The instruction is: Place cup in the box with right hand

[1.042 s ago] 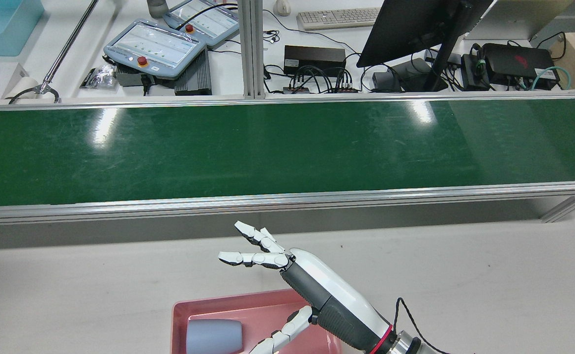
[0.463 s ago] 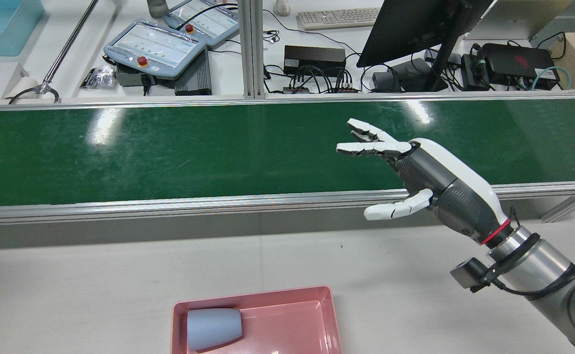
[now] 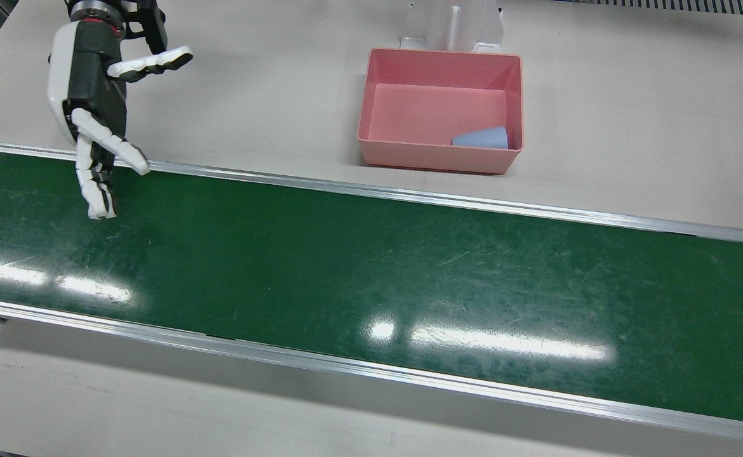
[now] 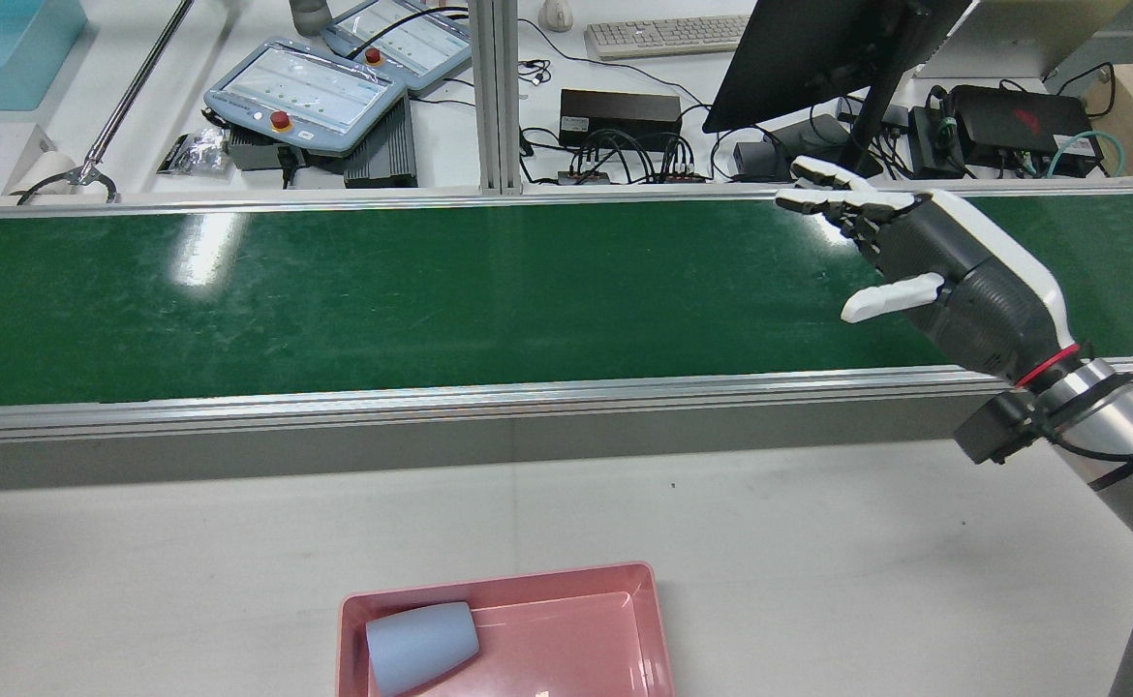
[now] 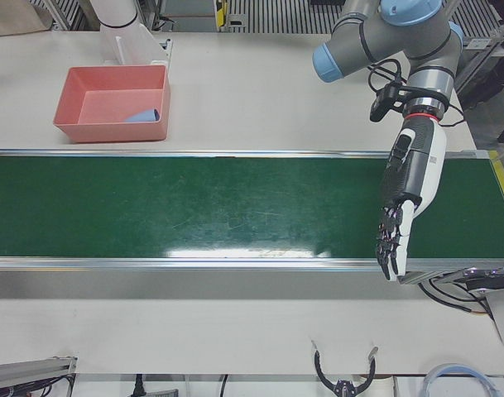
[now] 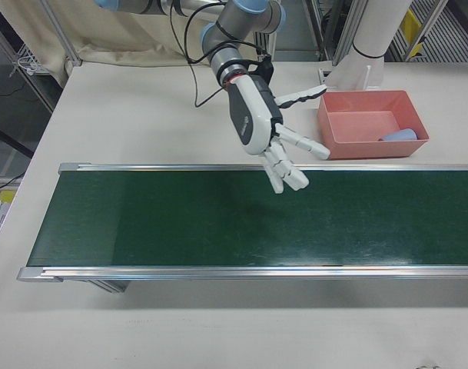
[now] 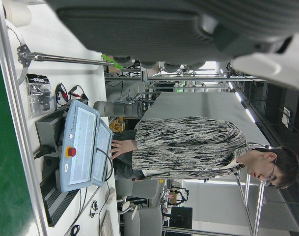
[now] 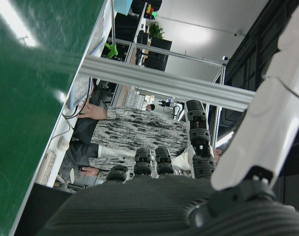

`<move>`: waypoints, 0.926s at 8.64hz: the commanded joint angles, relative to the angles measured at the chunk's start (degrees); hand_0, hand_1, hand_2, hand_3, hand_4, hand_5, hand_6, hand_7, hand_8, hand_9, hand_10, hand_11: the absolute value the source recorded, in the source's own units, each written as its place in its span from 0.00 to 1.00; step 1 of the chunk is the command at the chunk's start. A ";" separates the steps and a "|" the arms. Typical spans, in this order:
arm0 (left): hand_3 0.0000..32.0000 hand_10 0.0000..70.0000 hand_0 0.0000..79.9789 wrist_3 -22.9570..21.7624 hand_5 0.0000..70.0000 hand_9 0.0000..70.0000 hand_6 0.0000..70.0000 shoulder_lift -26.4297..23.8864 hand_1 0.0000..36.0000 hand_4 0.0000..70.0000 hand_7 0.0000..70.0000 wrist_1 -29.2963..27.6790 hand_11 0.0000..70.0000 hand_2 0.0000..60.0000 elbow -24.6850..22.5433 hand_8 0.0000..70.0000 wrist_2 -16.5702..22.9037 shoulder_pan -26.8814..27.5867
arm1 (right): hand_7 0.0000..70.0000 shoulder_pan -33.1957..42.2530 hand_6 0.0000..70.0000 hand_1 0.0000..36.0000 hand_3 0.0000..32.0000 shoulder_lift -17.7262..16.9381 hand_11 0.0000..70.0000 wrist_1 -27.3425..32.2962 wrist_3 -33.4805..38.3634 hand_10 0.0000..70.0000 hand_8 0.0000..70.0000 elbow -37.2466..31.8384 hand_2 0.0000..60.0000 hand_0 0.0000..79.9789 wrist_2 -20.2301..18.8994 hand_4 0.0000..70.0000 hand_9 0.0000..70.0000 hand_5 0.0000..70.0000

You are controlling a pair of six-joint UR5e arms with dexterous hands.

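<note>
Lying on its side inside the pink box (image 4: 501,581), near one corner: the grey-blue cup (image 4: 420,645). Box standing on the pale surface (image 4: 237,542) beside the green belt (image 4: 431,300). Raised over the belt, well apart from the box: right hand (image 4: 925,261), fingers spread, holding nothing. Over the belt's other end: left hand (image 5: 400,198), fingers stretched out, likewise empty.

White table (image 3: 282,95); green conveyor belt (image 3: 346,266)
</note>
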 commanded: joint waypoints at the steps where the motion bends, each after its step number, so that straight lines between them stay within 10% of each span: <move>1: 0.00 0.00 0.00 0.00 0.00 0.00 0.00 0.00 0.00 0.00 0.00 0.01 0.00 0.00 -0.01 0.00 0.00 0.00 | 0.25 17.55 0.07 0.31 0.00 -0.68 0.06 1.12 5.12 0.03 0.09 -8.82 0.17 0.59 -10.20 0.27 0.19 0.06; 2: 0.00 0.00 0.00 0.00 0.00 0.00 0.00 0.00 0.00 0.00 0.00 -0.07 0.00 0.00 -0.01 0.00 0.00 0.00 | 0.24 23.35 0.07 0.41 0.00 -0.86 0.07 3.04 5.56 0.03 0.10 -11.89 0.32 0.60 -13.20 0.21 0.20 0.07; 4: 0.00 0.00 0.00 0.00 0.00 0.00 0.00 0.00 0.00 0.00 0.00 -0.08 0.00 0.00 -0.01 0.00 0.00 0.00 | 0.26 31.80 0.07 0.32 0.00 -1.64 0.09 8.47 7.14 0.05 0.10 -19.18 0.16 0.59 -19.52 0.25 0.21 0.06; 5: 0.00 0.00 0.00 0.00 0.00 0.00 0.00 0.00 0.00 0.00 0.00 -0.08 0.00 0.00 -0.01 0.00 0.00 -0.09 | 0.30 34.89 0.08 0.37 0.00 -2.35 0.10 11.64 7.23 0.05 0.11 -22.34 0.33 0.57 -21.64 0.22 0.23 0.06; 6: 0.00 0.00 0.00 0.00 0.00 0.00 0.00 0.00 0.00 0.00 0.00 -0.08 0.00 0.00 -0.01 0.00 0.00 -0.09 | 0.35 35.96 0.09 0.27 0.00 -2.44 0.11 15.41 8.28 0.06 0.12 -25.33 0.13 0.58 -23.23 0.27 0.25 0.06; 8: 0.00 0.00 0.00 0.00 0.00 0.00 0.00 0.00 0.00 0.00 0.00 -0.08 0.00 0.00 -0.01 0.00 0.00 0.00 | 0.41 35.98 0.10 0.23 0.00 -3.66 0.14 18.35 9.95 0.09 0.14 -28.17 0.13 0.57 -23.60 0.29 0.29 0.06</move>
